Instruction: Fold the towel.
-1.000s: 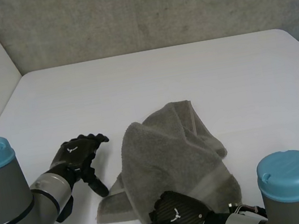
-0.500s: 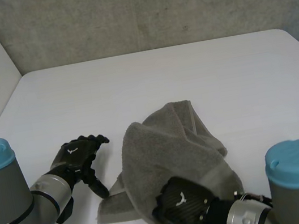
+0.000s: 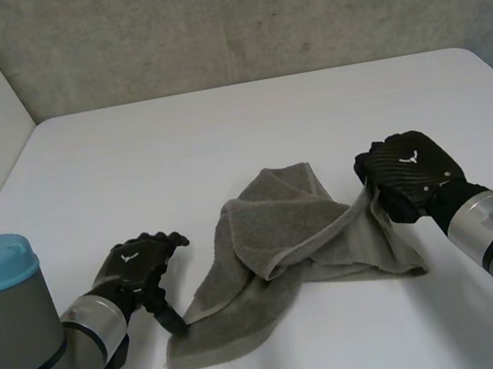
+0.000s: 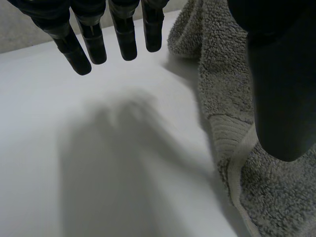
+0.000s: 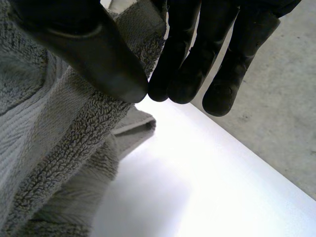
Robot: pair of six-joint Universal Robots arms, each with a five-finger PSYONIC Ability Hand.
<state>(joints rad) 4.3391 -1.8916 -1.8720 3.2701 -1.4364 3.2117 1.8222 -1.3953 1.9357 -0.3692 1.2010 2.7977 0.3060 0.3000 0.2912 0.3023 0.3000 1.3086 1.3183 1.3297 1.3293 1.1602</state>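
Since a second ago the right hand (image 3: 407, 172) has dragged the towel (image 3: 274, 237) sideways, its edge pinched tight. Left hand (image 3: 137, 264), spread and empty, sits beside the towel's corner; best pin that corner to the desk (image 3: 219, 132) before pulling taut.

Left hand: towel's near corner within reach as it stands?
Probably yes. The left hand is open right beside the towel, thumb over its hemmed edge near that corner; nothing lies between them.
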